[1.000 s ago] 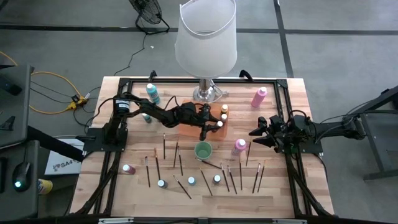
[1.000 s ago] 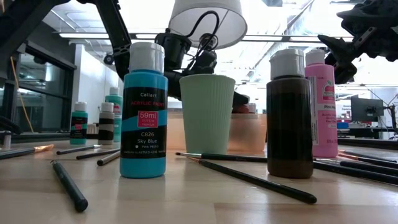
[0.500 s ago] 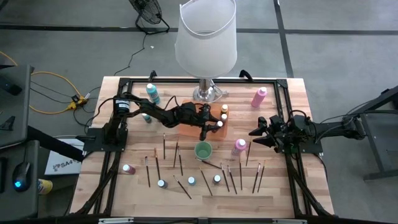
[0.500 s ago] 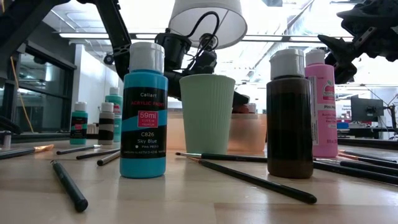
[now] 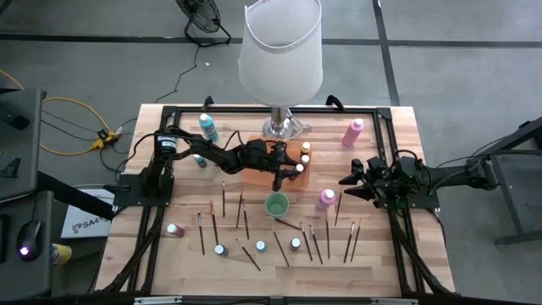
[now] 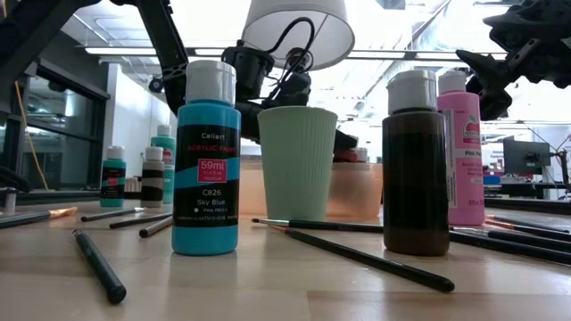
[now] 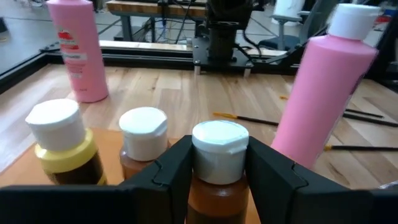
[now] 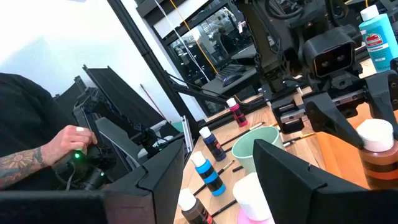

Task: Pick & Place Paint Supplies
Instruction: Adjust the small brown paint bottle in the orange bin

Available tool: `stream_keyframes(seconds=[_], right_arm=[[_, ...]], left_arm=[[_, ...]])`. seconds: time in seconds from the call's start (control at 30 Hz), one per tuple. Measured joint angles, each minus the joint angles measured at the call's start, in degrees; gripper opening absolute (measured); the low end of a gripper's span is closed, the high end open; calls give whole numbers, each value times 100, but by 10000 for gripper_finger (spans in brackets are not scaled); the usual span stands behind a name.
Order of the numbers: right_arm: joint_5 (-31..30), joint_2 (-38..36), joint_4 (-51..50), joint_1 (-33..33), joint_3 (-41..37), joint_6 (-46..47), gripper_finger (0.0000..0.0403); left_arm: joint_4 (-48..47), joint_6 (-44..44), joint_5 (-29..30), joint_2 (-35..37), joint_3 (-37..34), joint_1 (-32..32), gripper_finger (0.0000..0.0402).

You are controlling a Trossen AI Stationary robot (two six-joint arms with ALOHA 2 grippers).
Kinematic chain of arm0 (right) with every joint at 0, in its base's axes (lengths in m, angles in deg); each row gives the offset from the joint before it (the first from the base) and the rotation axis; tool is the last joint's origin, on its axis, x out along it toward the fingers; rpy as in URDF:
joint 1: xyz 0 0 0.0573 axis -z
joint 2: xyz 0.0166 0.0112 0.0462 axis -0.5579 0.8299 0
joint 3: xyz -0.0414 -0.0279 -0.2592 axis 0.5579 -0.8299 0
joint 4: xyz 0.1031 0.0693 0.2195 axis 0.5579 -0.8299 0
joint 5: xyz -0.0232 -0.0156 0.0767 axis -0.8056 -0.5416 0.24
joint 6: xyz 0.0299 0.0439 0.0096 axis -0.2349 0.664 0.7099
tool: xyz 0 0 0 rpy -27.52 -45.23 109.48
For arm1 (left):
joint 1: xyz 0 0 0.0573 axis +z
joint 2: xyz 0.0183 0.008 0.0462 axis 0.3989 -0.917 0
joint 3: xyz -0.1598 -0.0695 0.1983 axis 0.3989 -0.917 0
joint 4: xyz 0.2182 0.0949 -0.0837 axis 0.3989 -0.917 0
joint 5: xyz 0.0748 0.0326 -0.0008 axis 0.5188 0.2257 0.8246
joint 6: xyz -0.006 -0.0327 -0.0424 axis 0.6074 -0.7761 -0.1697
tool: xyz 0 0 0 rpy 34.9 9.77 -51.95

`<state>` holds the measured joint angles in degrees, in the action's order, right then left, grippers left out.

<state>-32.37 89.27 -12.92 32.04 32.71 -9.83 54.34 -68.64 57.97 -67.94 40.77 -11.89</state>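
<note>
Near edge of counter (image 5: pixel 127 254): small bottles (image 5: pixel 261 246) and loose brushes (image 5: pixel 203 235). Mid-counter: green cup (image 5: pixel 276 204); pink bottle (image 5: pixel 325 199) just beside. Left jaws (image 7: pixel 217 163) clenched on white-capped brown bottle (image 7: pixel 217 171) over orange tray (image 5: pixel 254 178). Right jaws (image 5: pixel 345 182) parted, holding nothing, above right side. Far edge: lamp (image 5: pixel 282 51), teal bottle (image 5: pixel 207 127), pink bottle (image 5: pixel 352 131).

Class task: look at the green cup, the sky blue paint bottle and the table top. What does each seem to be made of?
Green cup: probably matte plastic or coated paper; fine upright ribs, no shine.
Sky blue paint bottle: likely smooth plastic with a white plastic cap; soft highlights, printed label.
Table top: wood with a light satin finish; plank seams and grain show.
</note>
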Motion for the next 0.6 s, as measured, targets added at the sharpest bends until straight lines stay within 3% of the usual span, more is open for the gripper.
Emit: stream_keyframes(seconds=[0.37,0.6], right_arm=[[0,0,0,-2,0,0,188],[0,2,1,-2,-1,0,188]], left_arm=[[83,-3,84,0,93,0,134],[-200,27,457,0,209,0,134]])
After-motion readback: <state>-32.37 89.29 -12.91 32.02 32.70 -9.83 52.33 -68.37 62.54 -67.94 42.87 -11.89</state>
